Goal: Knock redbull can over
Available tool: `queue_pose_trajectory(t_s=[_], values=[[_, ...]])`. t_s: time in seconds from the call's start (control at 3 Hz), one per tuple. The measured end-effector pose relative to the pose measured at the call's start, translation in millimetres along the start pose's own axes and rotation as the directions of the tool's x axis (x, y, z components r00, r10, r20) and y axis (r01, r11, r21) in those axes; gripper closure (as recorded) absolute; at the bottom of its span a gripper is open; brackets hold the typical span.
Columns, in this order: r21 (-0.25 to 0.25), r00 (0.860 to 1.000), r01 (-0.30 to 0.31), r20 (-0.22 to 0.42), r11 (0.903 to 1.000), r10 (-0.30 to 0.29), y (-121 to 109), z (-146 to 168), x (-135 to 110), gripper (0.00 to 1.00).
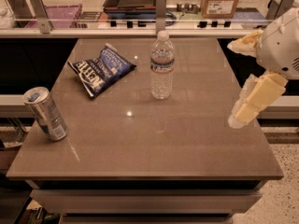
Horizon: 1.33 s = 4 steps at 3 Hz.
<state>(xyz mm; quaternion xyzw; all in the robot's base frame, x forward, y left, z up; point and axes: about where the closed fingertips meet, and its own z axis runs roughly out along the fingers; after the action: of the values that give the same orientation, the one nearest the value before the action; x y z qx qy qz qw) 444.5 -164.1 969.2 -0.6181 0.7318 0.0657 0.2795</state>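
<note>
On the brown table (187,148) the redbull can (45,113) stands upright near the left edge, well apart from the gripper (232,83), wide open and empty at the right edge, so a low sweep across may hit the water bottle (162,64) or roll the can off.

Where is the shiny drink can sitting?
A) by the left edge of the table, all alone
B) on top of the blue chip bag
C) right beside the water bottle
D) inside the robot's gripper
A: the redbull can stands upright near the left edge of the table, apart from the chip bag and the water bottle, while the gripper hangs over the table's right side.
</note>
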Motion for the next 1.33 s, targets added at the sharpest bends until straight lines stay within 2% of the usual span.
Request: queue_pose_trajectory(t_s=[0.33, 0.67, 1.0, 1.33], values=[[-0.043, 0.988, 0.024, 0.155, 0.9988, -0.017, 11, 22, -17, 0.00], [-0.069, 0.954, 0.043, 0.301, 0.9967, -0.020, 26, 39, -35, 0.00], [-0.093, 0.911, 0.056, 0.413, 0.9941, -0.013, 36, 53, -53, 0.00], [-0.115, 0.876, 0.040, 0.481, 0.9926, 0.021, 41, 62, -72, 0.00]])
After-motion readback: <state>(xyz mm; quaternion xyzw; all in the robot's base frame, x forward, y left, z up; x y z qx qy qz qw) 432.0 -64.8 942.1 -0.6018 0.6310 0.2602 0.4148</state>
